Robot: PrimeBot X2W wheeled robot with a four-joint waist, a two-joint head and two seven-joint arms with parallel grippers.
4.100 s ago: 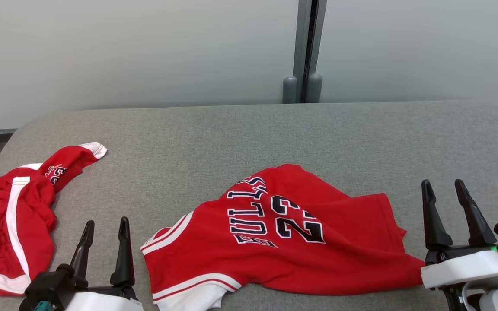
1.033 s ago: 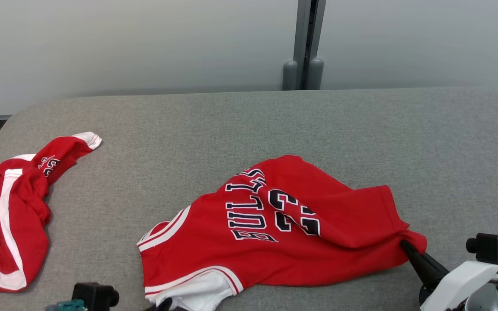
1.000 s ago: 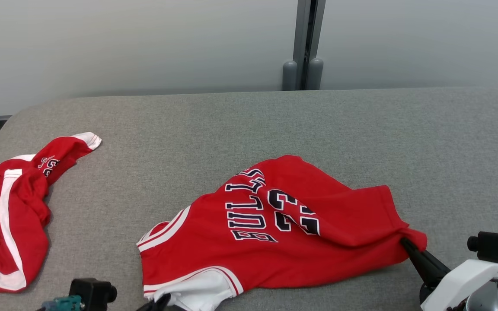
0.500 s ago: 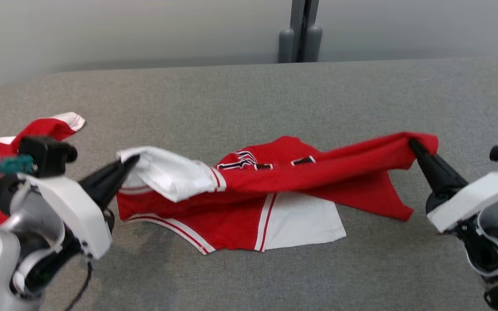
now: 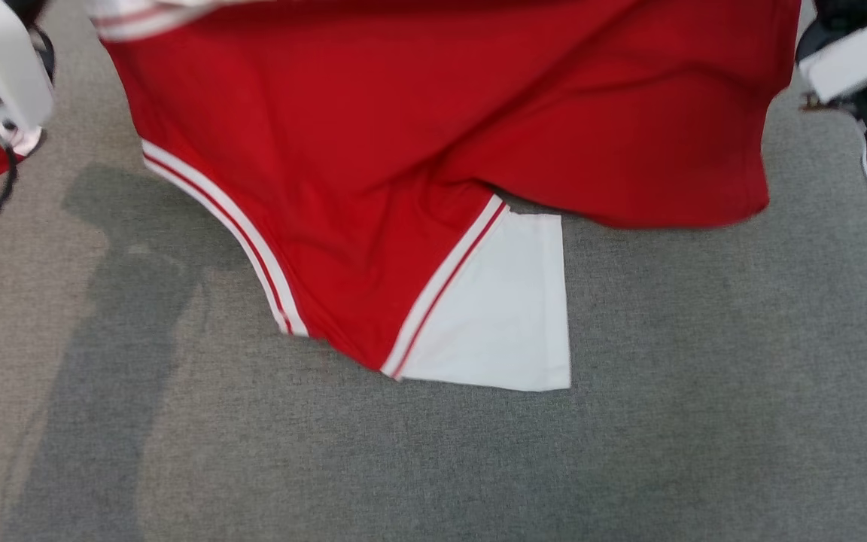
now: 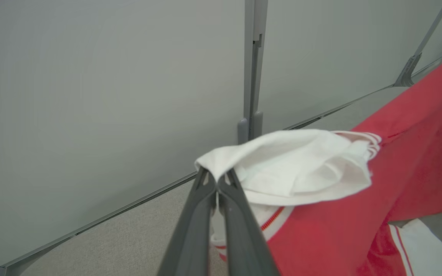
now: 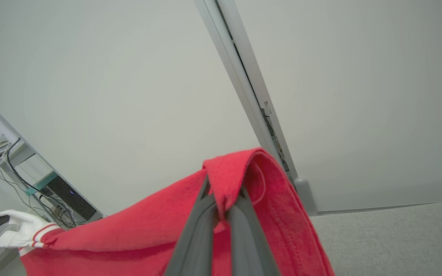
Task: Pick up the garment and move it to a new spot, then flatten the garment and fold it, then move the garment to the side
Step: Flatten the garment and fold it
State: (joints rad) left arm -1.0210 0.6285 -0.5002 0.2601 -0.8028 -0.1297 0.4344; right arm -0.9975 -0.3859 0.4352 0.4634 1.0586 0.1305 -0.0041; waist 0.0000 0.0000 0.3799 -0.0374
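Now the garment (image 5: pixel 403 150) hangs spread out, its lower end on the grey surface (image 5: pixel 667 452). The left end effector (image 6: pixel 216 184) pinches its white corner, and the right end effector (image 7: pixel 223 196) pinches a red edge.

Left gripper (image 6: pixel 216 184) pinches closed on the white corner (image 6: pixel 294 168) of a red-and-white jersey (image 6: pixel 363 218) | red cloth drapes away to the right, above the grey fabric surface (image 6: pixel 129 245) | behind: grey partition wall (image 6: pixel 109 96), metal post (image 6: pixel 252 76)
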